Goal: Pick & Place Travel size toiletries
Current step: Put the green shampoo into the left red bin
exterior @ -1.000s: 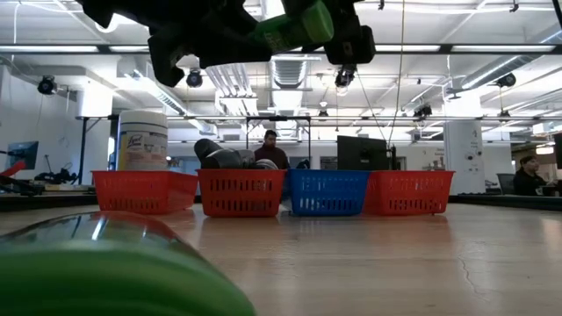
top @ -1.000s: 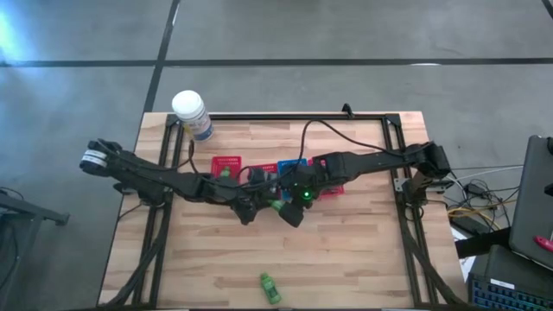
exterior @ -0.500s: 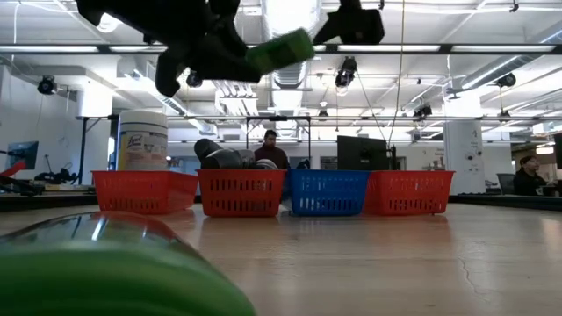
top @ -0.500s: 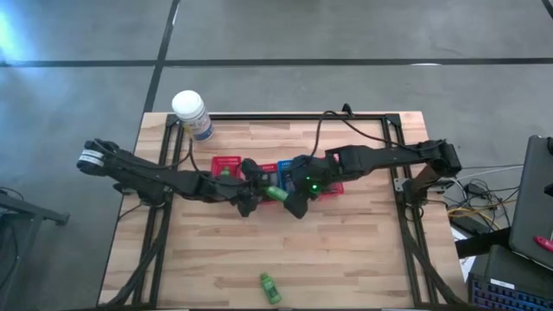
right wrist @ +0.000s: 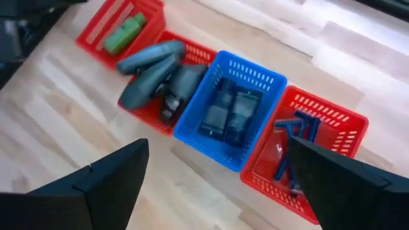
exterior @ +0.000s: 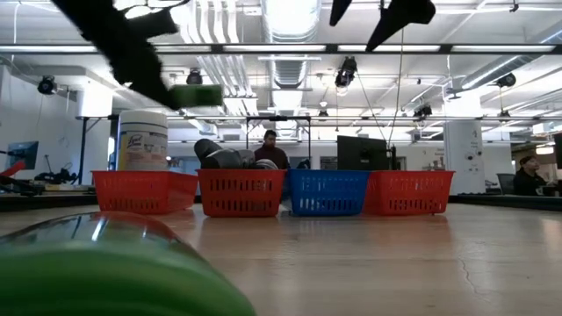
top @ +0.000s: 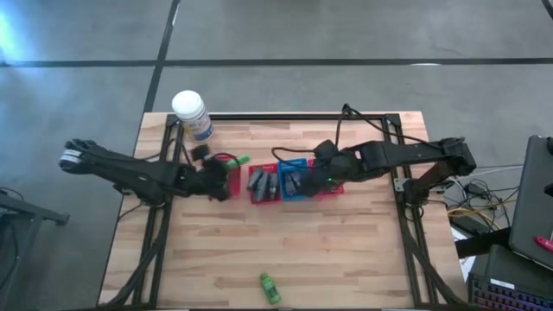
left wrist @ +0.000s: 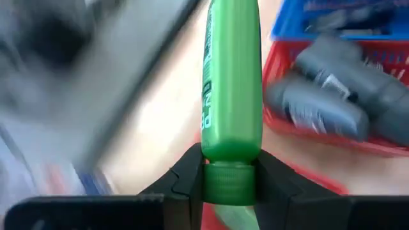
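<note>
The left gripper (left wrist: 230,176), clamped on a green bottle's (left wrist: 231,76) cap, points it lengthwise above the leftmost red basket (top: 232,177); the right gripper (right wrist: 217,185) hangs open, empty.

Two dark jointed arms, black cables, blunt black fingers (left wrist: 185,176)

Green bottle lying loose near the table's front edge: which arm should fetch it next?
Right, probably. The right tool is open and empty above the baskets, while the left tool is shut on another green bottle over the leftmost red basket. The loose green bottle lies between both arms.
</note>
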Controlling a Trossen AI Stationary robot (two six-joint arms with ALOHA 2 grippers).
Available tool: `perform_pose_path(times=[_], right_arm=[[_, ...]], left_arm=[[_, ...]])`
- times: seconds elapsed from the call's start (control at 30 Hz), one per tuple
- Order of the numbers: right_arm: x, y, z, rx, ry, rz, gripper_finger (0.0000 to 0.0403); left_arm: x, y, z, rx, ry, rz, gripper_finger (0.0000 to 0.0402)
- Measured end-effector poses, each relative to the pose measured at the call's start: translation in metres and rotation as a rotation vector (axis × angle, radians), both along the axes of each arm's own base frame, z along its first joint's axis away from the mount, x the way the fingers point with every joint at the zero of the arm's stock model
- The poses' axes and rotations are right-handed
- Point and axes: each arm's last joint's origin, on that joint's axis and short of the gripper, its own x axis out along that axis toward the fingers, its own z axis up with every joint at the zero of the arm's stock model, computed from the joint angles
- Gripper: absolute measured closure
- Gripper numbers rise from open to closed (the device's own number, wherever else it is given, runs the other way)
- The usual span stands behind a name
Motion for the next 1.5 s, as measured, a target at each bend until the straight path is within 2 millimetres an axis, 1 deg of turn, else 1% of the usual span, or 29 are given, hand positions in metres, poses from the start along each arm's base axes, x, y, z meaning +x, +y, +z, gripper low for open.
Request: perform_pose_path(times=[0.1, 0.2, 0.3, 0.4, 0.47, 0.6, 0.67, 0.73, 0.8, 0.9, 1.0, 1.17, 1.23, 1.3, 1.4, 1.43, 1.5], right_arm=[[0.003, 0.0, -0.003, 0.005, -0.003, -0.039, 0.0042], [0.007, 0.0, -0.008, -0.001, 0.003, -0.07, 0.0047], [0.01, 0.0, -0.011, -0.004, 0.01, -0.074, 0.0051], [0.01, 0.0, -0.013, -0.016, 0.021, -0.084, 0.0049], [0.01, 0.0, -0.013, -0.017, 0.013, -0.101, 0.0046], [0.01, 0.0, -0.013, -0.009, 0.004, -0.119, 0.0042], [0.012, 0.002, -0.014, 0.012, 0.01, -0.093, 0.0044], [0.016, 0.009, -0.02, 0.037, 0.043, -0.026, 0.0046], [0.024, 0.019, -0.028, 0.11, 0.069, 0.052, 0.0049], [0.041, 0.039, -0.045, 0.228, 0.084, 0.169, 0.005], [0.061, 0.061, -0.068, 0.327, 0.075, 0.214, 0.0047], [0.089, 0.098, -0.106, 0.477, 0.029, 0.183, 0.0042], [0.096, 0.113, -0.117, 0.525, -0.001, 0.162, 0.0044], [0.099, 0.126, -0.129, 0.553, 0.003, 0.136, 0.0046], [0.095, 0.142, -0.139, 0.55, 0.023, 0.09, 0.005], [0.094, 0.147, -0.137, 0.543, 0.021, 0.083, 0.005], [0.089, 0.152, -0.131, 0.526, 0.024, 0.059, 0.005]], left_arm=[[-0.021, 0.0, -0.004, -0.291, -0.116, 0.243, 0.0304], [-0.032, -0.008, -0.009, -0.545, -0.288, 0.412, 0.0304], [-0.036, -0.015, -0.016, -0.699, -0.445, 0.493, 0.0304], [-0.034, -0.016, -0.029, -0.786, -0.526, 0.53, 0.0304], [-0.035, -0.016, -0.043, -0.814, -0.54, 0.562, 0.0304], [-0.039, -0.013, -0.071, -0.849, -0.63, 0.639, 0.0304], [-0.04, -0.011, -0.081, -0.853, -0.665, 0.651, 0.0303], [-0.041, -0.01, -0.085, -0.853, -0.681, 0.653, 0.0298], [-0.041, -0.009, -0.087, -0.846, -0.679, 0.658, 0.0286], [-0.041, -0.008, -0.087, -0.84, -0.687, 0.662, 0.0258], [-0.041, -0.008, -0.087, -0.832, -0.687, 0.661, 0.0225], [-0.04, -0.008, -0.085, -0.815, -0.644, 0.615, 0.0177], [-0.038, -0.01, -0.078, -0.804, -0.614, 0.551, 0.0164], [-0.037, -0.013, -0.069, -0.767, -0.571, 0.455, 0.0157], [-0.036, -0.019, -0.053, -0.684, -0.484, 0.233, 0.0155], [-0.036, -0.024, -0.047, -0.66, -0.443, 0.117, 0.0156], [-0.035, -0.038, -0.037, -0.64, -0.37, -0.18, 0.0159]])
